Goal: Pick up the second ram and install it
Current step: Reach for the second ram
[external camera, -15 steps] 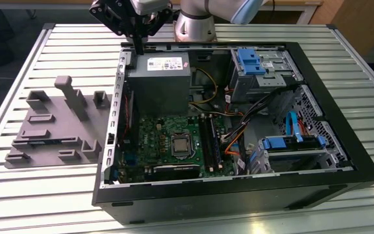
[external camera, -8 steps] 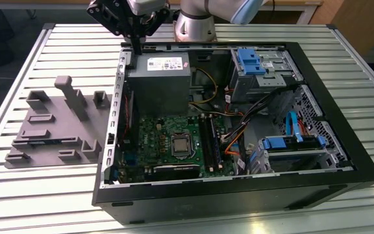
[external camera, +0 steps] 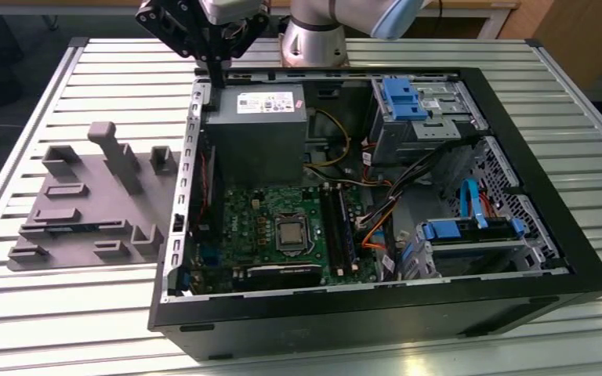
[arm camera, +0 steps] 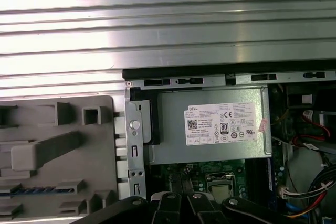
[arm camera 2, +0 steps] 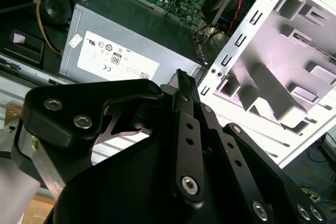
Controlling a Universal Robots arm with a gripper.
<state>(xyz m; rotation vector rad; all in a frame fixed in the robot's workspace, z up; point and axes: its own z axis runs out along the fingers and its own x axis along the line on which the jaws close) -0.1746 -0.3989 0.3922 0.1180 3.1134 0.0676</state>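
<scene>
One blue stick, the second ram [external camera: 71, 228], is what you are after: it lies flat in a slot of the grey fixture [external camera: 103, 204], which sits by the table [external camera: 71, 313] edge on the exterior view's left, just beside the open computer case [external camera: 385, 313]. In the first wrist view you see the same stick [arm camera: 32, 189] low in the fixture [arm camera: 63, 119].

Your gripper [external camera: 217, 84] hangs over the case's side wall nearest the fixture, next to the power supply [external camera: 259, 133], well apart from the ram. Its fingers [arm camera 2: 181, 77] are pressed together with nothing between them. The green motherboard [external camera: 270, 211] lies inside the case beside the supply.
</scene>
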